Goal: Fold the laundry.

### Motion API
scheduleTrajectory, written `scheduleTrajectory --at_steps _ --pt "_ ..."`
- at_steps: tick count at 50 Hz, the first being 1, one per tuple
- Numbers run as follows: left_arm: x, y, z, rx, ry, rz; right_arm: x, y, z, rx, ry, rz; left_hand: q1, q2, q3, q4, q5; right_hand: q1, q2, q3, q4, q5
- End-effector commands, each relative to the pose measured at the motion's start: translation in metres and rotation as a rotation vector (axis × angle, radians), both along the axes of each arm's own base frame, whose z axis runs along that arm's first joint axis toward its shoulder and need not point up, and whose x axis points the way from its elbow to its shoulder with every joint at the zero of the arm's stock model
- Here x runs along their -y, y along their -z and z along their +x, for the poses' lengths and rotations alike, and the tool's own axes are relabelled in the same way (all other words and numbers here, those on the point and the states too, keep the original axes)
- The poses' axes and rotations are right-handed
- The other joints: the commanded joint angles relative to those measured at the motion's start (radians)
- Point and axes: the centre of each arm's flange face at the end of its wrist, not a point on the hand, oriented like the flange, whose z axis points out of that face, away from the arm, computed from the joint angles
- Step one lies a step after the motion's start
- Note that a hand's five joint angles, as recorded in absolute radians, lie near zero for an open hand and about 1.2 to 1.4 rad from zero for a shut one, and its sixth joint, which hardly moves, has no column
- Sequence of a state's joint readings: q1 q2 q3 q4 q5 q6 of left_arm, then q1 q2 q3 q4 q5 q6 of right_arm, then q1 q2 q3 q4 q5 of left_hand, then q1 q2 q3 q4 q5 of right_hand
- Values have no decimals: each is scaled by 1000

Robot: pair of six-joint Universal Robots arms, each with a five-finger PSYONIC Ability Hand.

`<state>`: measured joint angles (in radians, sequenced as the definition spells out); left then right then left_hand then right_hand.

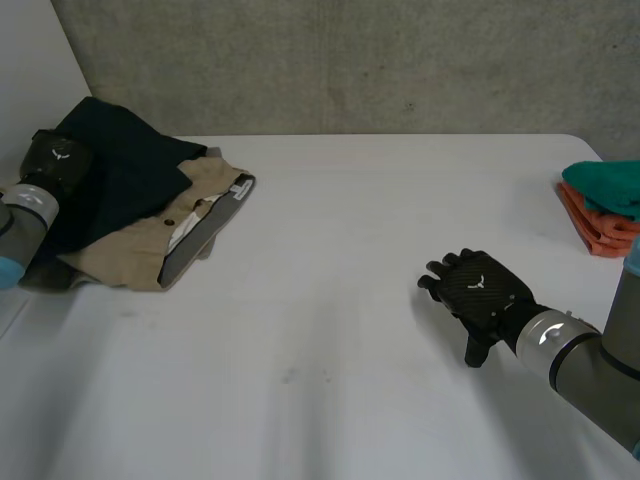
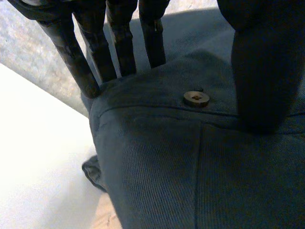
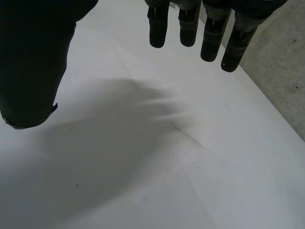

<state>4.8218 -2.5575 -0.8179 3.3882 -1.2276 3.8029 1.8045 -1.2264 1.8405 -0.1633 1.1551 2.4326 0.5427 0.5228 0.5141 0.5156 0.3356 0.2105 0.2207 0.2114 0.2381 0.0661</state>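
A dark blue garment (image 1: pixel 130 170) lies on top of beige trousers (image 1: pixel 150 245) at the table's far left. My left hand (image 1: pixel 55 165) is at the pile's left edge. In the left wrist view its fingers (image 2: pixel 121 43) reach straight down behind the buttoned band of the dark blue garment (image 2: pixel 167 167). The thumb (image 2: pixel 259 71) presses on the front of that band beside a brown button (image 2: pixel 196 98), so the band is pinched between them. My right hand (image 1: pixel 480 290) hovers palm down over bare table at the right. Its fingers (image 3: pixel 188 24) are straight and hold nothing.
A teal cloth (image 1: pixel 610 185) lies folded on an orange one (image 1: pixel 595 230) at the table's right edge. The white table (image 1: pixel 330 300) spreads wide between the two piles. A grey wall runs behind its far edge.
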Motion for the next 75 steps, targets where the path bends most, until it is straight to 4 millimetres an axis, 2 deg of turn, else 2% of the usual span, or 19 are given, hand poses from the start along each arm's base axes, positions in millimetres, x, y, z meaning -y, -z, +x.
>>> scheduleTrajectory --at_steps 1,7,11,15,18,20,25,29,31,34,35,39,43,46,51,56,59,65,75 --pt "7 -1 -3 -11 -49 -27 0 1 0 15 2 -5 854 873 882 881 886 -36 -46 -37 -64 -66" --pt "-16 -42 -40 -40 13 -106 1 0 -1 14 9 -12 854 873 882 881 886 -36 -46 -37 -64 -66" --pt "-44 -76 -72 -148 95 -151 5 -2 -4 17 24 -26 854 873 882 881 886 -36 -46 -37 -64 -66" --pt "-100 -121 -124 -356 264 -138 12 -11 -8 46 61 -52 854 873 882 881 886 -36 -46 -37 -64 -66" --pt "-133 -140 -151 -441 359 -117 19 -25 -14 96 132 -76 854 873 882 881 886 -36 -46 -37 -64 -66" --pt "-168 -148 -179 -505 458 -79 23 -30 -19 125 176 -85 854 873 882 881 886 -36 -46 -37 -64 -66" --pt "-228 -124 -242 -532 634 54 34 -44 -31 182 281 -114 854 873 882 881 886 -36 -46 -37 -64 -66" --pt "-264 -65 -285 -494 715 223 39 -47 -38 183 320 -128 854 873 882 881 886 -36 -46 -37 -64 -66" --pt "-274 -50 -295 -480 738 263 42 -49 -42 182 341 -137 854 873 882 881 886 -36 -46 -37 -64 -66" --pt "-300 -39 -310 -460 797 300 45 -50 -46 181 360 -143 -180 -160 -151 -152 -147 -36 -46 -37 -64 -66" --pt "-305 -39 -312 -456 804 302 48 -51 -49 180 375 -149 -351 -331 -322 -324 -318 -36 -46 -37 -64 -66" --pt "-307 -46 -309 -460 799 293 54 -55 -56 183 400 -165 -350 -330 -321 -323 -317 -36 -46 -37 -64 -66" --pt "-288 -63 -283 -466 688 271 56 -67 -58 191 407 -198 -344 -324 -315 -317 -311 -36 -46 -37 -64 -66" --pt "-270 -72 -249 -446 570 264 57 -74 -58 194 401 -215 -329 -309 -301 -302 -297 -36 -46 -37 -64 -66" --pt "-271 -77 -214 -360 482 258 47 -90 -57 183 378 -237 -306 -286 -277 -279 -273 -36 -46 -37 -64 -66" --pt "-265 -59 -180 -235 385 264 24 -97 -51 94 305 -173 -271 -251 -242 -243 -238 -36 -46 -37 -64 -66" --pt "-261 -47 -171 -174 354 282 12 -90 -48 46 253 -110 -250 -230 -221 -223 -217 -36 -46 -37 -64 -66" --pt "-253 -3 -162 -24 308 354 8 -80 -42 30 215 -101 -229 -209 -201 -202 -197 -36 -46 -37 -64 -66" --pt "-241 22 -156 16 230 404 15 -57 -38 24 207 -60 -62 -42 -34 -35 -30 -36 -46 -37 -64 -66"
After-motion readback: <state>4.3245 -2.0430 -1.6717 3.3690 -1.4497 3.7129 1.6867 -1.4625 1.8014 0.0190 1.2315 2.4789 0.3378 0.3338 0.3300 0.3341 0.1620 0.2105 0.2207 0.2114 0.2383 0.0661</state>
